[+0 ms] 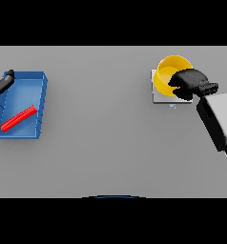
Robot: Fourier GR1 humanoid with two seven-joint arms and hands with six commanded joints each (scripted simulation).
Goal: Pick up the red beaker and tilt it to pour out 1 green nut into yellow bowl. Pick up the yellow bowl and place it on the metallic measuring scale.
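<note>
The yellow bowl (169,70) stands on the metallic measuring scale (159,97) at the back right. My right hand (189,83) is at the bowl's right rim, its dark fingers curled over the edge. The red beaker (19,118) lies on its side inside the blue tray (39,107) at the left. My left hand (2,83) shows at the far left edge, over the tray's back left corner; its fingers are too small to read. I see no green nut.
The blue tray sits near the table's left edge. Grey table (101,128) lies between tray and scale.
</note>
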